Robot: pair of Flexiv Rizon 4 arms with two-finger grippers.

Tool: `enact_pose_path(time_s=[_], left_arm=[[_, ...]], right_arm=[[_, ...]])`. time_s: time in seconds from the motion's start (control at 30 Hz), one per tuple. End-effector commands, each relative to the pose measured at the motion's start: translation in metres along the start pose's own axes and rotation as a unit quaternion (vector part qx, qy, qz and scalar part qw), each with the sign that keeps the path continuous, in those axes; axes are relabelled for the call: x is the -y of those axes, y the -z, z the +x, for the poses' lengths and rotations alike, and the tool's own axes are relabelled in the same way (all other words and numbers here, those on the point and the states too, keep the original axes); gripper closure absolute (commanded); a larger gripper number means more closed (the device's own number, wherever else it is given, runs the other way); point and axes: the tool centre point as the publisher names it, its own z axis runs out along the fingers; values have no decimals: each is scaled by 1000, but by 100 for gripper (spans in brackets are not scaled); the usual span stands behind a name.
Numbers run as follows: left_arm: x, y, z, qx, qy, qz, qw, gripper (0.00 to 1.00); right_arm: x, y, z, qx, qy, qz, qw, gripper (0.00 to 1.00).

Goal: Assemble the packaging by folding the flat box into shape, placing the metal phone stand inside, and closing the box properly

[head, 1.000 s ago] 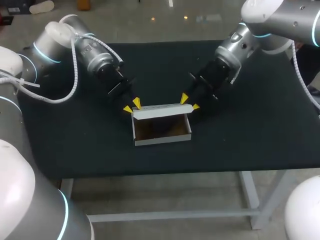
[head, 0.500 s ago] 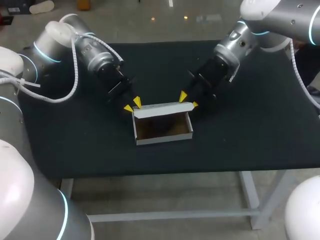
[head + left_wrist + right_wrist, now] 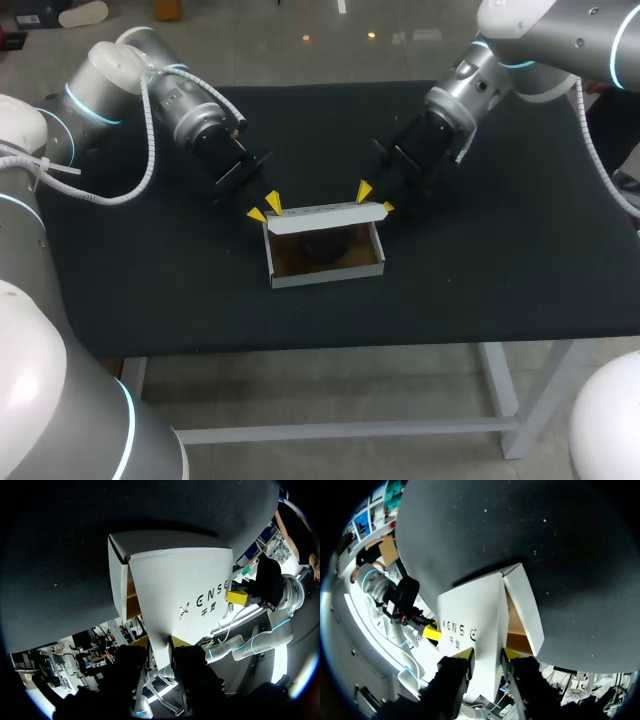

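A white cardboard box (image 3: 325, 275) stands open on the black table, its brown inside showing. A dark shape (image 3: 320, 246) lies in it under the lid; I cannot tell what it is. The white lid flap (image 3: 325, 217) stands up along the box's far edge. My left gripper (image 3: 266, 209) is shut on the lid's left end and my right gripper (image 3: 376, 200) is part open around its right end. In the left wrist view the printed lid (image 3: 185, 595) runs between that gripper's (image 3: 159, 645) fingers. In the right wrist view the lid (image 3: 470, 620) sits likewise in the right gripper (image 3: 486, 655).
The black table top (image 3: 500, 250) spreads out on all sides of the box. Its front edge (image 3: 330, 340) runs a short way in front of the box. Both arms come in low from the far corners.
Both grippers have drawn the lid flap a little away from me. The box has shifted a touch to the right.
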Motion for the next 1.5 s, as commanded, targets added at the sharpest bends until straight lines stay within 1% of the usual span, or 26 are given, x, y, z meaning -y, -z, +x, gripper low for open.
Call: enact_pose_path(time_s=[0.03, 0.17, 0.63, 1.5], left_arm=[[9, 3, 4, 2, 1, -73, 997, 76], [11, 4, 4, 0, 1, -78, 997, 78], [12, 5, 2, -7, -6, -102, 995, 78], [8, -2, -3, -4, -7, -110, 994, 76]], right_arm=[[-5, -1, 5, 1, -1, 8, 1000, 63], [-5, -1, 5, 0, -4, 9, 1000, 64], [-5, -2, 6, 0, -15, 12, 1000, 63], [4, -10, 5, -1, -20, 12, 1000, 63]])
